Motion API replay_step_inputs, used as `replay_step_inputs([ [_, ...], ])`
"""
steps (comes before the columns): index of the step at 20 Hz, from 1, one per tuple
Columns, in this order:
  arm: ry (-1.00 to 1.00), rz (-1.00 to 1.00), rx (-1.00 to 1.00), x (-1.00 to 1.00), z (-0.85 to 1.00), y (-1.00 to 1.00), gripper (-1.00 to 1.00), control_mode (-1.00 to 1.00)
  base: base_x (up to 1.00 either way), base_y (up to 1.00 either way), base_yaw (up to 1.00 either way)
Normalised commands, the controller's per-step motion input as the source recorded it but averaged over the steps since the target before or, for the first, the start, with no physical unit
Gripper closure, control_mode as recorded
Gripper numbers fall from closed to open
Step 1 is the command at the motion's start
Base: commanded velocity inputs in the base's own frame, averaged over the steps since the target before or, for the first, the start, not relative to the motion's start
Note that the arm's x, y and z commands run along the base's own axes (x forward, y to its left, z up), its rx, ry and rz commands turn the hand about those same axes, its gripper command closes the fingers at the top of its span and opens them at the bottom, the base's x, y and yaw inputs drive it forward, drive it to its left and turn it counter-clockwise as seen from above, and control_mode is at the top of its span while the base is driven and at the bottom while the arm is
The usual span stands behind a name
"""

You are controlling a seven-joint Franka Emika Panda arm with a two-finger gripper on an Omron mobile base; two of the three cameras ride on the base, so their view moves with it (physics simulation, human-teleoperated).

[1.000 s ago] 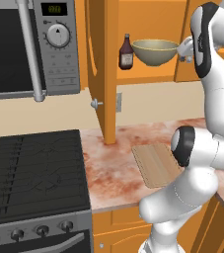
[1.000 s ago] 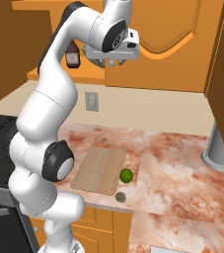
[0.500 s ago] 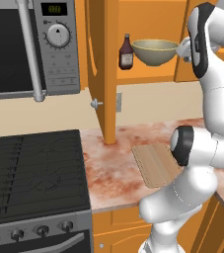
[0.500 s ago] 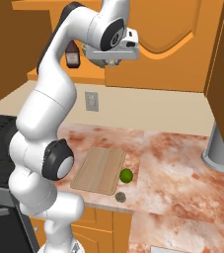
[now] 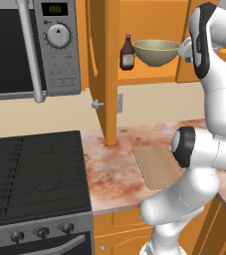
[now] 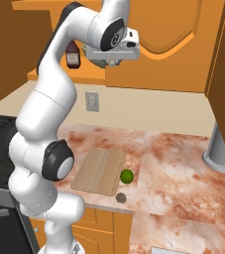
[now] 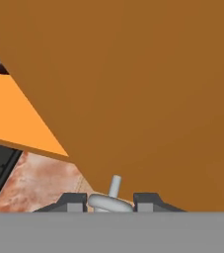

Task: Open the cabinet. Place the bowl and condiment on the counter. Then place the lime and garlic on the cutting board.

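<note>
Silver metal sits between the dark finger tips at the bottom centre of the hand view: the gripper (image 7: pixel 110 203) is closed narrow on the small round knob (image 7: pixel 111 200) of a cabinet door (image 7: pixel 133 74), which covers most of that frame.

The grip looks shallow, right at the tips. A straight pull that ignores the door's swing could let the knob slide out, and the door would stay closed.

In the left base view the bowl (image 5: pixel 157 52) and the condiment bottle (image 5: pixel 127 52) stand side by side on the cabinet shelf at upper centre, just beside the hand. A jerk on release could knock the bowl.

The counter (image 5: pixel 114 164) lies lower centre, with the cutting board (image 5: pixel 157 167) on it. In the right base view, the lime (image 6: pixel 127 176) and garlic (image 6: pixel 120 198) rest off the board's right edge.
</note>
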Motion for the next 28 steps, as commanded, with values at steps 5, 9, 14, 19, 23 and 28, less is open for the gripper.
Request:
replay_step_inputs([
  [5, 0.0, -0.04, -0.05, 0.0, -0.13, -0.22, 1.0, -1.0, 0.0, 0.0, 0.0],
  [9, 0.0, -0.1, -0.02, 0.0, -0.09, -0.36, 1.0, -1.0, 0.0, 0.0, 0.0],
  [14, 0.02, -0.17, 0.0, -0.01, -0.11, -0.56, 1.0, -1.0, 0.0, 0.0, 0.0],
  [19, 0.06, -0.21, 0.0, -0.25, -0.14, -0.76, 1.0, -1.0, 0.0, 0.0, 0.0],
  [23, 0.05, -0.23, 0.0, -0.51, -0.14, -0.76, 1.0, -1.0, 0.0, 0.0, 0.0],
  [28, 0.01, -0.21, 0.0, -0.63, -0.14, -0.8, 1.0, -1.0, 0.0, 0.0, 0.0],
])
